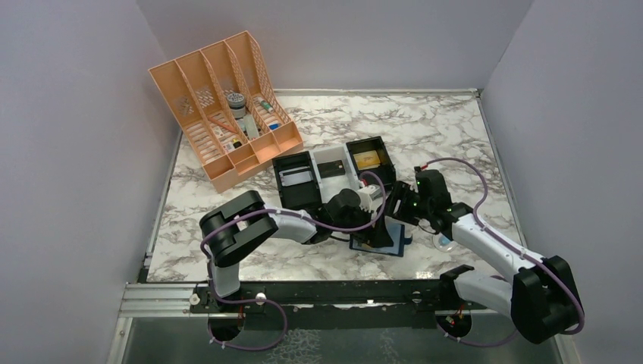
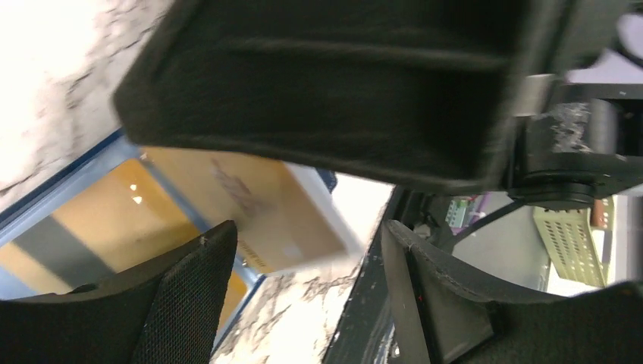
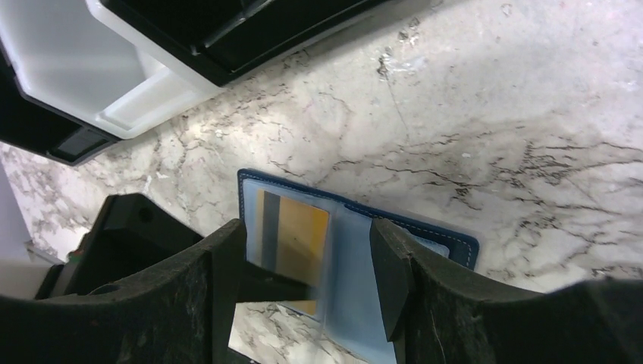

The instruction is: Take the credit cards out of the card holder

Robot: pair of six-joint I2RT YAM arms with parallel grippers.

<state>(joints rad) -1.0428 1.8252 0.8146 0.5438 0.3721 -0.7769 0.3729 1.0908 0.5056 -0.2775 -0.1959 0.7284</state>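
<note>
- Your left gripper (image 2: 303,227) hangs low over the card holder (image 3: 349,258) with its jaws standing wide apart, and nothing looks pinched between them.
- Just beyond those jaws, the left wrist view shows a pale tan card (image 2: 258,205). It is blurred and lies partly over the card holder's edge and partly over the surface (image 3: 493,114). You cannot tell from here whether it is resting there or is still off the surface, but I judge it to be still in its pocket.
- Behind the card holder, one gold-tan card (image 1: 367,159) already lies inside the black tray (image 1: 388,168), so count that one as done.
- The card holder lies opened flat on the surface between the two grippers and just in front of the trays.
- A striped gold card (image 3: 299,235) still sits in its clear pocket on one half of the card holder. The left wrist view shows more gold under the pocket film beside it, so expect at least one more card to pull, perhaps two.
- Your right gripper (image 3: 305,227) hovers over that pocket with its jaws parted to either side of the striped gold card, holding nothing.
- My judgement is that you are partway through: one card is in the tray, and the pocketed ones are still to come out.
</note>
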